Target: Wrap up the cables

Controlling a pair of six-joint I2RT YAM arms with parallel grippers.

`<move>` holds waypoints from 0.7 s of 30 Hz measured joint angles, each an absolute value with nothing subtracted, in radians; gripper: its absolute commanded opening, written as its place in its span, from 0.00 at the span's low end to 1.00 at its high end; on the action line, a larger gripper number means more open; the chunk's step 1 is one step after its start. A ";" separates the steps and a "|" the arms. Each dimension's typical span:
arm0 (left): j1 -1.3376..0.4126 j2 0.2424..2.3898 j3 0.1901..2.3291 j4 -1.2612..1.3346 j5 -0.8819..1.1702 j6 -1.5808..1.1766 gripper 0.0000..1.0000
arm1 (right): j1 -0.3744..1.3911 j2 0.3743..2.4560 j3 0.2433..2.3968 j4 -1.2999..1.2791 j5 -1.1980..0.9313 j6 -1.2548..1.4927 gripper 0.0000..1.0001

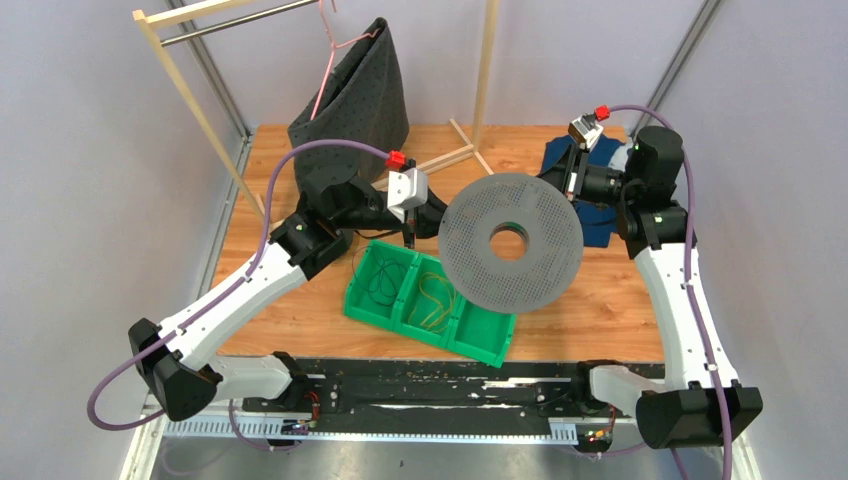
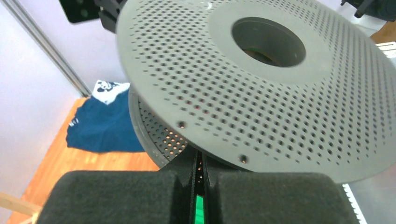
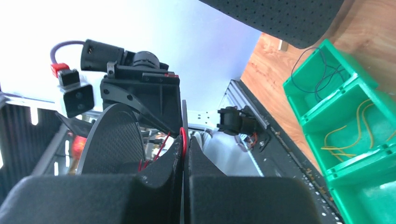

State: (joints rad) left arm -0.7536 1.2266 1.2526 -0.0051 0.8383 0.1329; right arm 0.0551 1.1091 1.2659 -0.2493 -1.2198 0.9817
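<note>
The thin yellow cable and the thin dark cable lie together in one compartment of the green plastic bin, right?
No: the thin yellow cable lies in the middle compartment of the green plastic bin, the thin dark cable in the next one (top external view).

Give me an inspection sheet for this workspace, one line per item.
Surface: wooden table.
Job's things: grey perforated spool held up between both arms; green bin beneath it.
Clutter: blue cloth at far right; dark fabric bag on hanger.
Grippers: left gripper shut between the spool flanges, right gripper shut on a spool flange.
Cables: dark cable and yellow cable in separate bin compartments; red cable at the right gripper.
Surroundings: wooden rack, pale walls.
</note>
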 measured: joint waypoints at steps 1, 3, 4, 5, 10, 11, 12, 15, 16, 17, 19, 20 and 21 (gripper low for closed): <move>-0.754 1.221 1.239 0.018 0.837 0.134 0.00 | 0.054 1.113 1.258 -0.230 -1.221 1.015 0.01; -0.754 1.214 1.209 0.075 0.840 0.139 0.00 | 0.051 1.122 1.245 -0.198 -1.220 1.075 0.01; -0.754 1.213 1.196 0.101 0.845 0.144 0.00 | 0.050 1.124 1.239 -0.185 -1.219 1.096 0.01; -0.754 1.211 1.186 0.122 0.851 0.150 0.00 | 0.049 1.126 1.229 -0.166 -1.215 1.123 0.01; -0.754 1.208 1.147 0.215 0.875 0.195 0.00 | 0.044 1.126 1.181 -0.100 -1.201 1.225 0.01; -0.754 1.208 1.144 0.226 0.874 0.199 0.00 | 0.044 1.126 1.173 -0.087 -1.200 1.243 0.01; -0.754 1.208 1.143 0.239 0.870 0.202 0.00 | 0.043 1.126 1.166 -0.072 -1.196 1.262 0.01; -0.752 1.208 1.142 0.269 0.849 0.204 0.00 | 0.043 1.126 1.144 -0.035 -1.180 1.310 0.01; -0.751 1.208 1.141 0.276 0.841 0.204 0.00 | 0.043 1.126 1.139 -0.025 -1.175 1.322 0.01; -0.749 1.209 1.140 0.281 0.835 0.204 0.00 | 0.043 1.126 1.134 -0.013 -1.168 1.335 0.01; -0.747 1.212 1.138 0.292 0.820 0.202 0.00 | 0.043 1.126 1.129 0.004 -1.155 1.349 0.01; -0.746 1.214 1.138 0.297 0.815 0.202 0.00 | 0.042 1.126 1.128 0.009 -1.152 1.352 0.01; -0.746 1.216 1.138 0.302 0.809 0.202 0.01 | 0.039 1.126 1.128 0.016 -1.149 1.357 0.01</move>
